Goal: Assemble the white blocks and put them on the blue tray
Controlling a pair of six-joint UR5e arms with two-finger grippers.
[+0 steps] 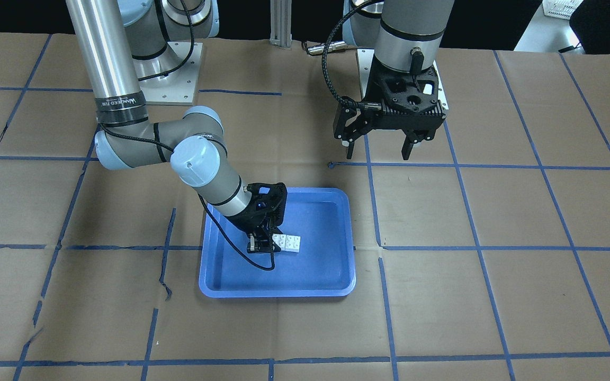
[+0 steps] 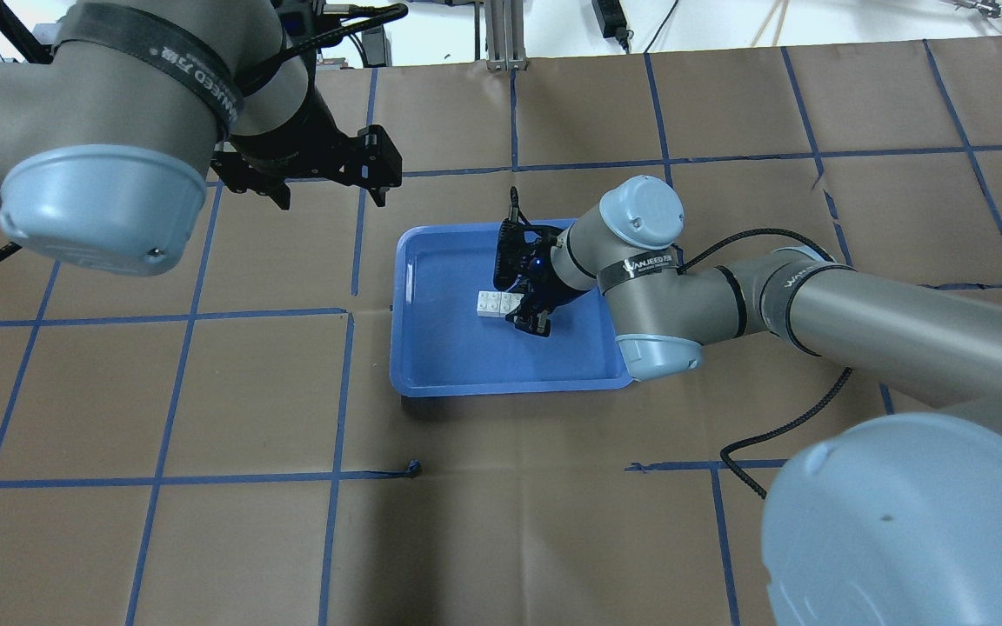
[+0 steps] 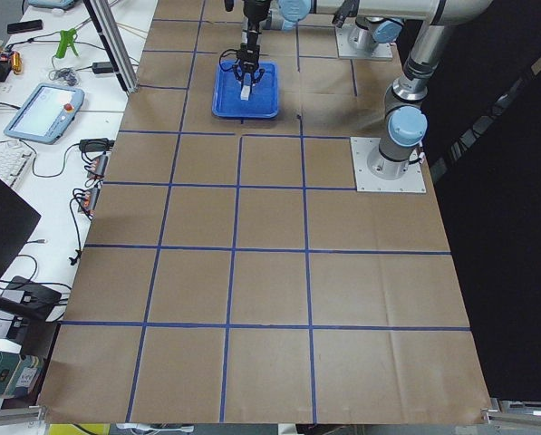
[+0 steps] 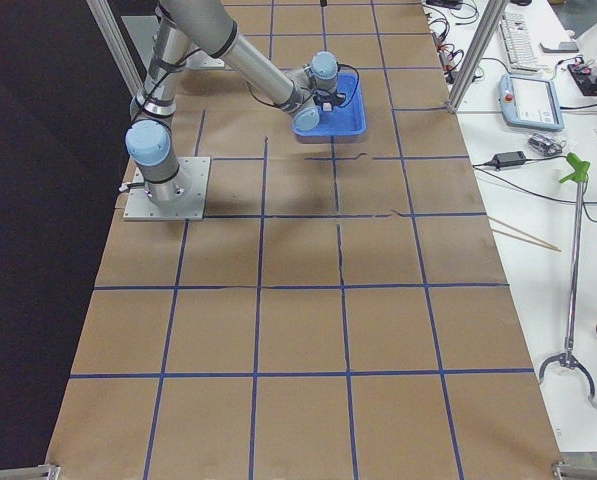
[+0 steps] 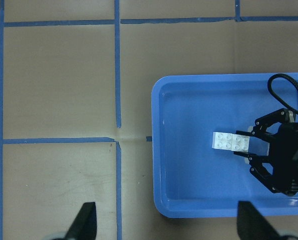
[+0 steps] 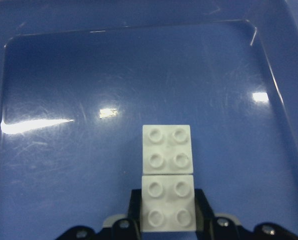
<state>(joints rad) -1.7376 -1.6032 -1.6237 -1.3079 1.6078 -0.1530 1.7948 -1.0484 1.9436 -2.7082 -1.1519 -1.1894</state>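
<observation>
The two white blocks (image 1: 289,242) lie side by side, studs up and touching, on the floor of the blue tray (image 1: 278,291). My right gripper (image 1: 276,239) reaches into the tray and is shut on the block nearer to it. In the right wrist view the blocks (image 6: 167,175) sit in line, and the black fingers (image 6: 202,202) flank the near one. The overhead view shows the blocks (image 2: 498,303), the right gripper (image 2: 520,306) and the tray (image 2: 510,387). My left gripper (image 1: 377,151) is open and empty, raised over the table away from the tray.
The table is covered with brown paper (image 1: 495,211) marked by a blue tape grid. A black cable (image 2: 779,417) trails from the right arm beside the tray. The arm bases (image 1: 170,74) stand at the table's robot side.
</observation>
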